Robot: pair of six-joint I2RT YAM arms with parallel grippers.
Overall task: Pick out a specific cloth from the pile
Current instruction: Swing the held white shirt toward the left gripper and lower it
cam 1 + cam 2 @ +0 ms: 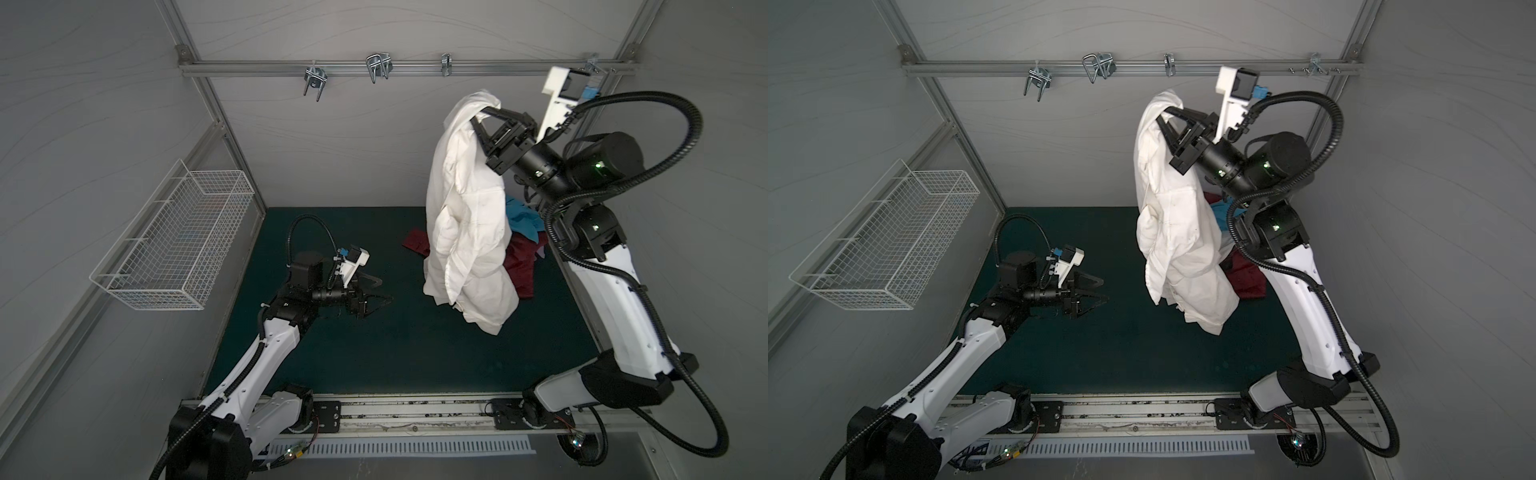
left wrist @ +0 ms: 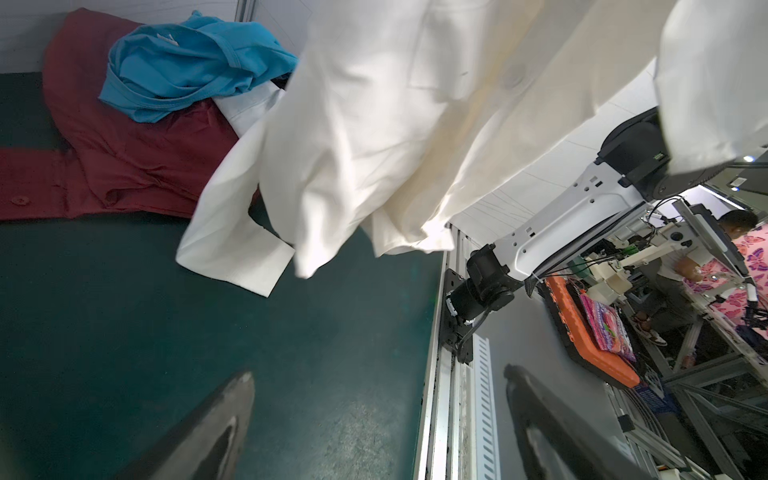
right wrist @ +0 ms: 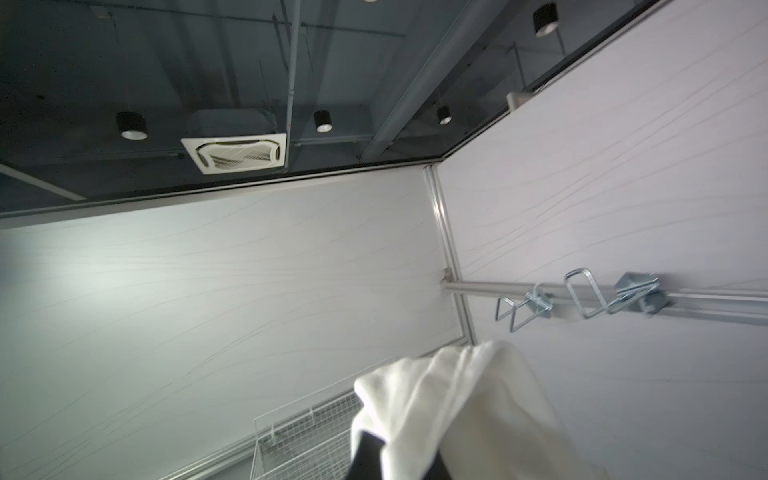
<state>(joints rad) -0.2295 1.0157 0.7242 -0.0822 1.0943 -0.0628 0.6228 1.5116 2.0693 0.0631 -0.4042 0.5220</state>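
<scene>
Aloft, a large off-white long-sleeved button shirt (image 1: 461,232) hangs clamped in the right gripper (image 1: 478,115).
Behind it lies the maroon-and-blue garment pile (image 1: 521,266); the left gripper (image 1: 384,290) gapes wide.

Off-white cloth (image 1: 465,216) aloft over pile (image 1: 520,262)

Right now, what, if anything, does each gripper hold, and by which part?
The right gripper is shut on the off-white shirt, pinching bunched fabric at its top. The left gripper is open, empty.

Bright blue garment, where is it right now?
In both top views the bright blue garment lies right of middle, atop the maroon shirt, partly hidden behind the hanging off-white shirt.
</scene>
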